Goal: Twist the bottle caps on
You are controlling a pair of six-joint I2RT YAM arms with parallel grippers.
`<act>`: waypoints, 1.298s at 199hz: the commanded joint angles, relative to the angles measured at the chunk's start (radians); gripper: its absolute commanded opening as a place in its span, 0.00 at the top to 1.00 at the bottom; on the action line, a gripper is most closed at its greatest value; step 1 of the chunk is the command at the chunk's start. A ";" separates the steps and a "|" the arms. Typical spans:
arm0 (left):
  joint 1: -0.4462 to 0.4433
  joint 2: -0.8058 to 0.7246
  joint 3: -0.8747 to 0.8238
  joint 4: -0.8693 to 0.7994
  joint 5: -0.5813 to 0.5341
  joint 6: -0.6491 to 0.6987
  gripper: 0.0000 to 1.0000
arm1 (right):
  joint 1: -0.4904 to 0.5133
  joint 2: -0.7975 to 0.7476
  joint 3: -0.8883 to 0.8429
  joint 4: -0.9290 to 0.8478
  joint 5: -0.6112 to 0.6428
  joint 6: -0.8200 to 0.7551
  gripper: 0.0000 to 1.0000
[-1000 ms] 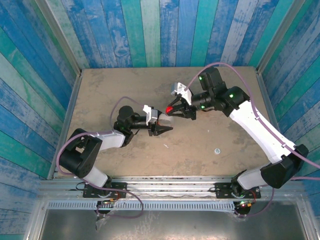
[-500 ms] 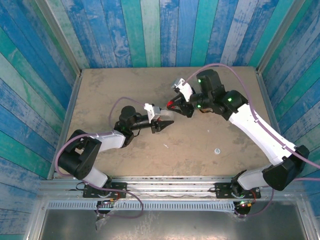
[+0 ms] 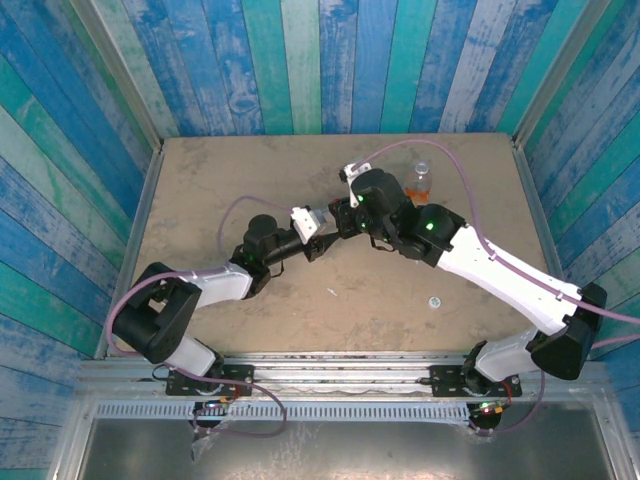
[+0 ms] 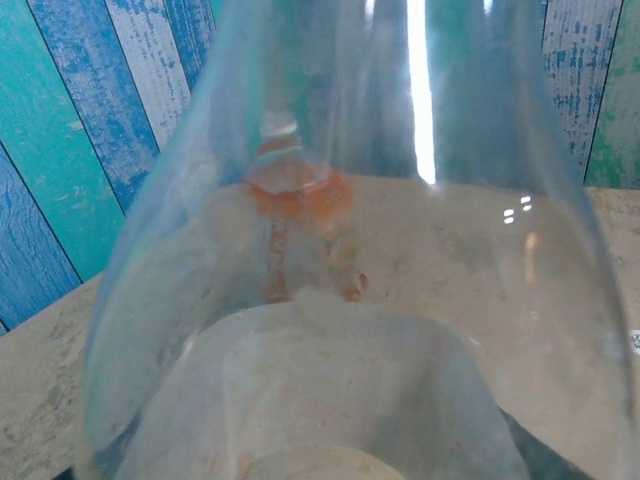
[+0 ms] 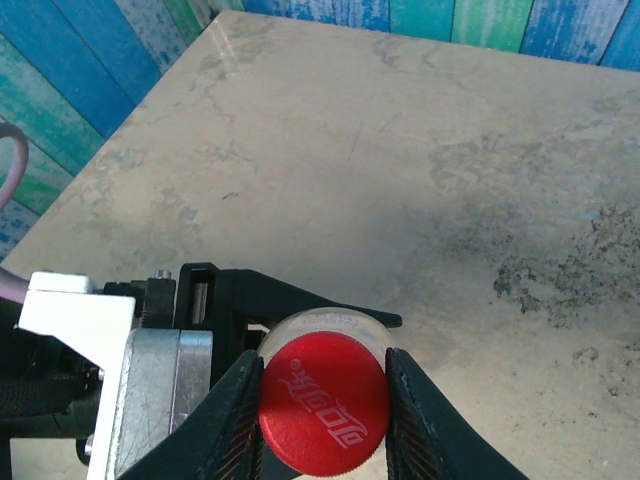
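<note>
My left gripper is shut on the small clear bottle, which crowds the left wrist view. In the right wrist view the bottle's clear rim sits just under the red cap. My right gripper is shut on that cap from both sides, directly over the bottle's mouth. The left gripper's black fingers reach round the bottle below it. From above, the right gripper meets the left one mid-table. The orange bottle stands upright at the back. A pale cap lies on the table at front right.
A small white scrap lies on the tabletop in front of the grippers. Blue and green plank walls close in the table on three sides. The right arm crosses the right half diagonally.
The right arm has turned its gripper with the red cap, still over the bottle in the left gripper. The orange bottle behind it has come into view. The left gripper shifted slightly farther back.
</note>
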 commanded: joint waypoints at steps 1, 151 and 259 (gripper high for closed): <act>0.013 -0.086 -0.007 0.048 -0.021 -0.031 0.49 | 0.016 0.013 0.015 -0.091 0.028 -0.076 0.63; 0.014 -0.040 0.069 -0.013 0.564 -0.061 0.49 | -0.264 -0.190 -0.033 -0.073 -0.938 -0.828 0.47; 0.014 -0.051 0.073 -0.013 0.573 -0.063 0.49 | -0.264 -0.092 0.015 -0.132 -0.947 -0.860 0.65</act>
